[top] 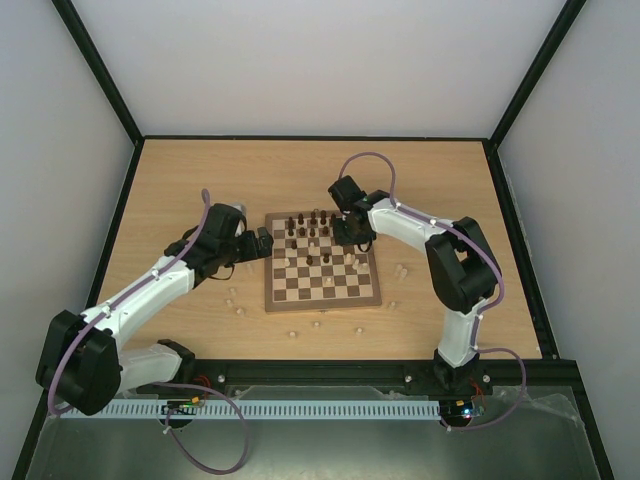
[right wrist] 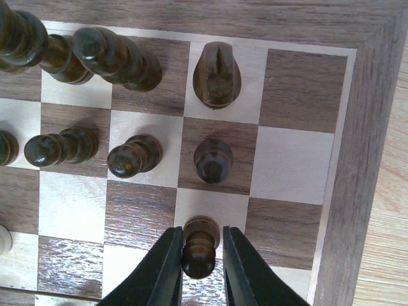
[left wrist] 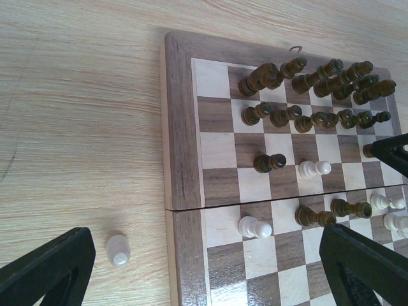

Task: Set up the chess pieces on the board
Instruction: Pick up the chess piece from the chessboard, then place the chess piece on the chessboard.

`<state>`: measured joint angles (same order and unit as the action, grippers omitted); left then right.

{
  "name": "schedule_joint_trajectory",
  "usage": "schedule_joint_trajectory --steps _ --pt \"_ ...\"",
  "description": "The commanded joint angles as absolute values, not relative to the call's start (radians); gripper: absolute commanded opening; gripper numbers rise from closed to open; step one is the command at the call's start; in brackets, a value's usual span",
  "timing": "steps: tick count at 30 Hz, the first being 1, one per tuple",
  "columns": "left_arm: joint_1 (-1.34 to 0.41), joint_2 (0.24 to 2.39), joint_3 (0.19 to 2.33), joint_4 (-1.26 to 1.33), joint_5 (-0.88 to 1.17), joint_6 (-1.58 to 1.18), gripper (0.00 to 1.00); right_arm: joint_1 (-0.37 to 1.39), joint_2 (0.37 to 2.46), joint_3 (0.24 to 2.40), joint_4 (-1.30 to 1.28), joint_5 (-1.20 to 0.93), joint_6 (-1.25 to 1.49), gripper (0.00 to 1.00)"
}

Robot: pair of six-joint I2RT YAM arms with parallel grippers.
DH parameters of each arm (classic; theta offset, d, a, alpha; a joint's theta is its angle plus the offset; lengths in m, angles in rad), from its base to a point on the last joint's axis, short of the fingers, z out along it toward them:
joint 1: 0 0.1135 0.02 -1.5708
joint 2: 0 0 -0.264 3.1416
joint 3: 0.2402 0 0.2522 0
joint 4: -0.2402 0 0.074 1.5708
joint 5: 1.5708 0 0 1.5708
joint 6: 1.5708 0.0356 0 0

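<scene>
The board [top: 322, 305] lies mid-table, with dark pieces [top: 312, 225] in its two far rows and a few dark and cream pieces further in. My right gripper [right wrist: 202, 255] is over the board's far right part [top: 352, 238], its fingers closed round a dark pawn [right wrist: 201, 252] above a cream square one column in from the border [right wrist: 357, 127]. My left gripper [top: 262, 243] is open and empty over the board's left border [left wrist: 178, 127], its fingers [left wrist: 44, 271] wide apart. A cream pawn [left wrist: 118, 248] stands on the table beside that border, and another [left wrist: 255, 227] on the board.
Loose cream pieces lie on the table: a few left of the board [top: 232, 301], several in front [top: 315, 323], and some to the right [top: 402, 270]. Black frame rails border the table [top: 330, 370].
</scene>
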<state>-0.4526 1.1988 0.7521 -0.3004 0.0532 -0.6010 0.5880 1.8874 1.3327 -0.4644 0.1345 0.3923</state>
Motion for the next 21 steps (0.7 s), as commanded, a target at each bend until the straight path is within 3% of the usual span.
schedule_joint_trajectory --steps 1,6,21 --pt "-0.445 1.200 0.742 -0.290 0.066 -0.588 0.99 0.580 1.906 1.358 -0.473 0.130 0.390 0.17" --pt "-0.445 1.200 0.742 -0.289 0.068 -0.587 0.99 0.578 1.891 1.345 -0.490 0.167 0.393 0.12" --pt "-0.448 1.194 0.736 -0.286 0.088 -0.583 0.99 0.485 1.847 1.365 -0.513 0.211 0.404 0.13"
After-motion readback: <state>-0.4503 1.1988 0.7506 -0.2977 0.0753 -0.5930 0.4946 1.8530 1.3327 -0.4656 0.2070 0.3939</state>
